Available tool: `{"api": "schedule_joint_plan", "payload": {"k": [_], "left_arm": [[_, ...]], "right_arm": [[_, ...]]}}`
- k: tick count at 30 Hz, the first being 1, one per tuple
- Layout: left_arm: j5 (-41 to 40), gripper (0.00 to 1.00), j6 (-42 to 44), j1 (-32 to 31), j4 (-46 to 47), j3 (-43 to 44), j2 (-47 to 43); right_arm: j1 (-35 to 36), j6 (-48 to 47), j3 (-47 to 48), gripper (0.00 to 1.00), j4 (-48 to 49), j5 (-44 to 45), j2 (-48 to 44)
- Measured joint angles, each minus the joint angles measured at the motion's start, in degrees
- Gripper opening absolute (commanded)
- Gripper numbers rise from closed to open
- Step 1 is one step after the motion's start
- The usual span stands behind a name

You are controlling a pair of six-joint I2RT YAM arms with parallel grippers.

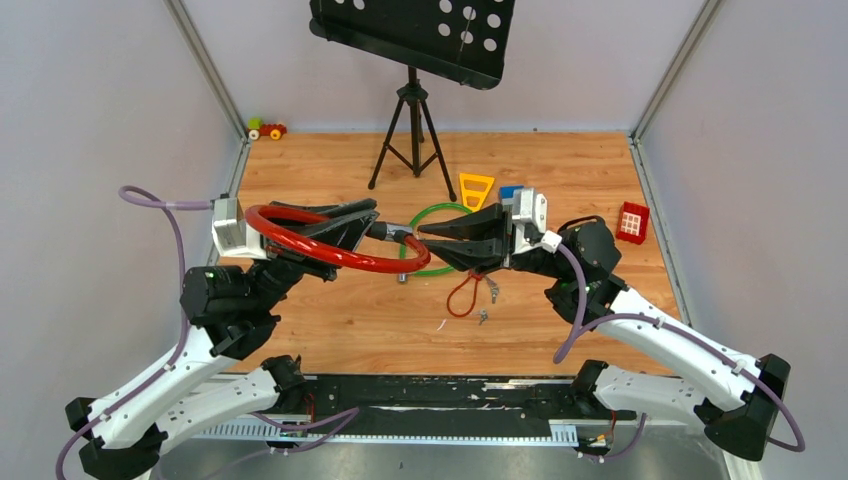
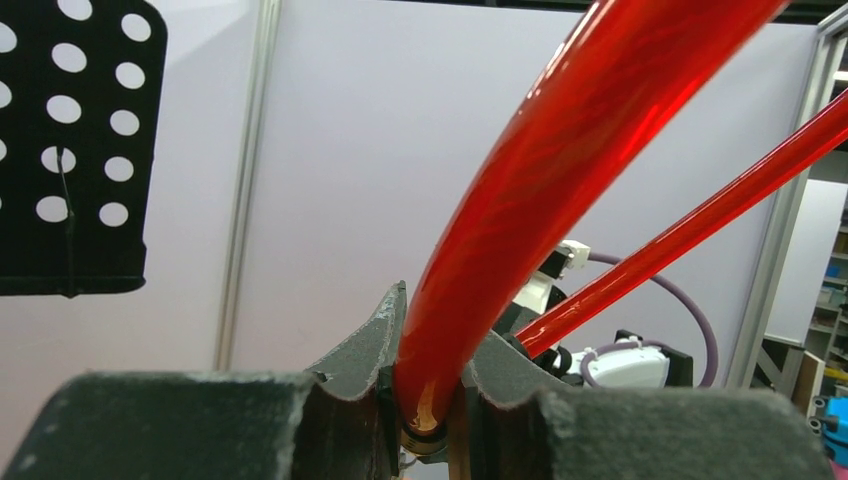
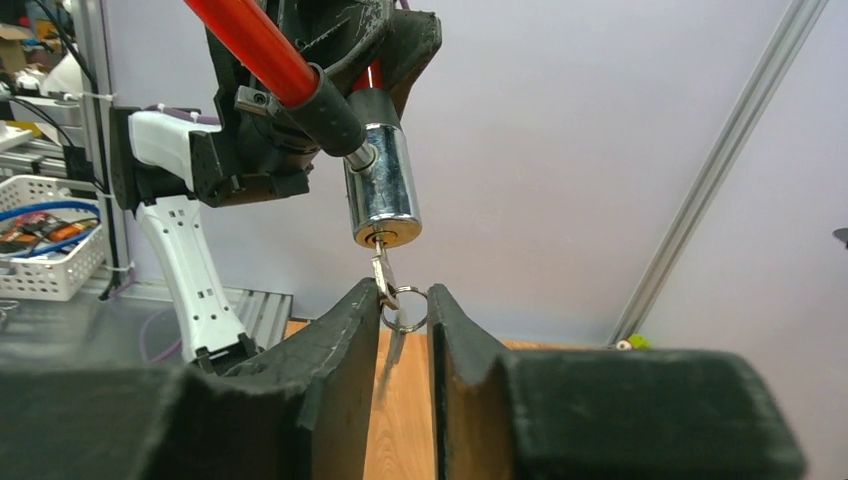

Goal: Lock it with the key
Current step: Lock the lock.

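Note:
My left gripper (image 1: 368, 216) (image 2: 440, 320) is shut on a thick red cable (image 1: 300, 240) (image 2: 520, 200) and holds it above the table. The cable's chrome lock cylinder (image 3: 383, 195) (image 1: 400, 240) hangs in front of my right gripper. The small silvery key (image 3: 384, 272) sticks out of the cylinder's lower face, with a wire ring (image 3: 404, 312) on its head. My right gripper (image 3: 403, 292) (image 1: 425, 232) stands narrowly open around that ring. The key's head touches the left fingertip (image 3: 362, 300), and wood shows through the gap.
A green cable loop (image 1: 432, 207) lies under the grippers. A thin red cord (image 1: 460, 298) and loose keys (image 1: 484, 316) lie nearer the front. A yellow triangle (image 1: 476, 188), a red block (image 1: 632, 221) and a music stand's tripod (image 1: 410, 130) stand farther back.

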Motion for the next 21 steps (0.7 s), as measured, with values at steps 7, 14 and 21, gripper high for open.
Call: {"api": "schedule_joint_plan", "payload": {"k": [7, 14, 21], "left_arm": [[1.6, 0.0, 0.0, 0.0, 0.6, 0.0, 0.0], [4.0, 0.0, 0.9, 0.1, 1.0, 0.0, -0.2], [7.7, 0.0, 3.3, 0.1, 1.0, 0.0, -1.5]], "right_arm": [[0.0, 2.6, 0.0, 0.05, 1.4, -0.3, 0.2], [0.1, 9.4, 0.0, 0.0, 1.6, -2.0, 0.8], [0.0, 23.3, 3.4, 0.0, -0.7, -7.6, 3.2]]}}
